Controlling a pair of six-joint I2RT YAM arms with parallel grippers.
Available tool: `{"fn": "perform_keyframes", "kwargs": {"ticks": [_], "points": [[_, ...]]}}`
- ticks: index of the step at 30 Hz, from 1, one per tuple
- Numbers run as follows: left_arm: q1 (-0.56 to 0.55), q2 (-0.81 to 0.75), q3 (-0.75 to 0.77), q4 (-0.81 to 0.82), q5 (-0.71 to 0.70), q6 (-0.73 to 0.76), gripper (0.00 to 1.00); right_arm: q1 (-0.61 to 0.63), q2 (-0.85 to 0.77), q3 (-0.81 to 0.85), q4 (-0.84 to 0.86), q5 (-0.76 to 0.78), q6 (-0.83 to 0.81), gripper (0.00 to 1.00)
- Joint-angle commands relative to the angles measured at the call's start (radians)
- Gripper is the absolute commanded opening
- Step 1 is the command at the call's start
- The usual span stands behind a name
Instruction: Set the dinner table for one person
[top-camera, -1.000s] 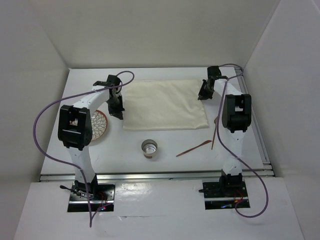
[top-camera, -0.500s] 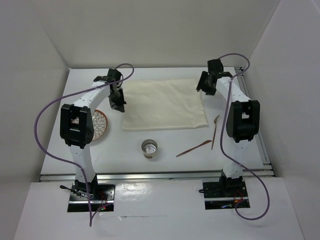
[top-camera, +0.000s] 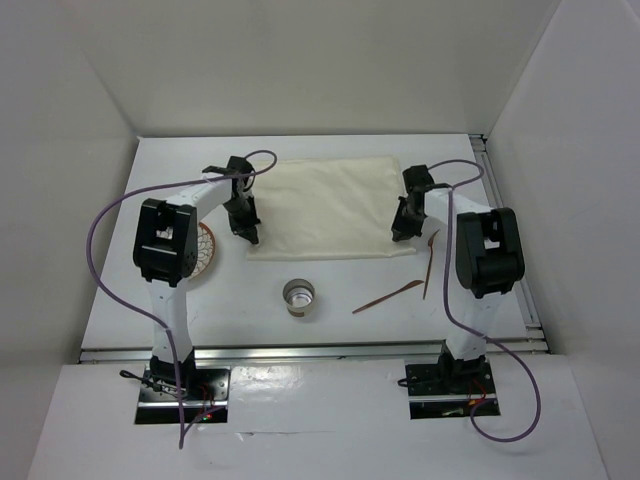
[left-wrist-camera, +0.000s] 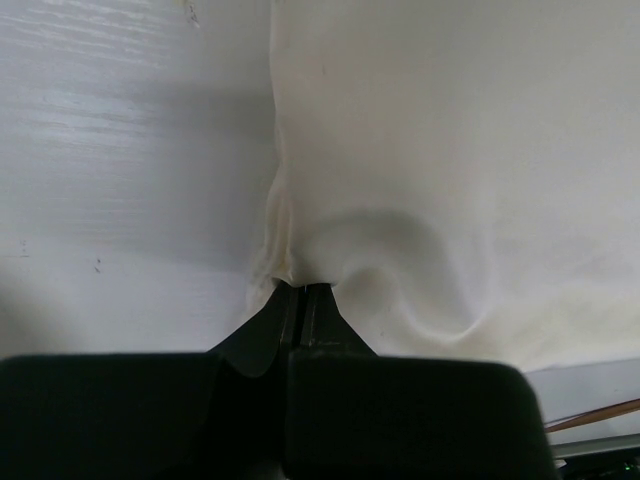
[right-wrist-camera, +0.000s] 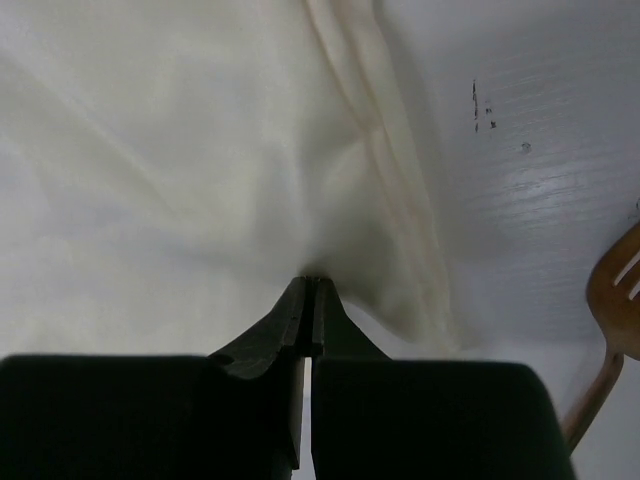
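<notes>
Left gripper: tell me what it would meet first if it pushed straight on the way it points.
The cream cloth: the left gripper is shut on its bunched left edge. Straight on lies more cloth, with the dinner table probably right beneath; depth is unclear.

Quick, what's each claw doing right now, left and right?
Left claw: closed, pinching the edge of the cream cloth.
Right claw: closed, pinching the cream cloth near its other edge.

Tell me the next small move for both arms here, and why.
Probably lift the pinched corners of the cream rectangular cloth slightly and draw it nearer: the left gripper and right gripper are each shut on a near corner, the fabric puckering at their tips.
</notes>
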Motion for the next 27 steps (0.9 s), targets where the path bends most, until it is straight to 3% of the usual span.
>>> {"fn": "perform_keyframes", "kwargs": {"ticks": [1, 8, 18, 27], "points": [[-0.005, 0.019, -0.008, -0.007, -0.042, -0.027, 0.0, -0.003, -0.015, -0.044, 0.046, 0.001, 0.022, 0.0], [0.015, 0.028, -0.09, -0.016, -0.13, -0.047, 0.0, 0.068, -0.047, -0.156, 0.069, -0.026, 0.059, 0.0], [0.055, -0.124, -0.231, -0.007, -0.202, -0.038, 0.0, 0.125, -0.135, -0.304, 0.089, -0.026, 0.068, 0.0], [0.055, -0.207, -0.216, -0.043, -0.232, -0.038, 0.0, 0.163, -0.164, -0.307, 0.075, -0.037, 0.068, 0.0]]}}
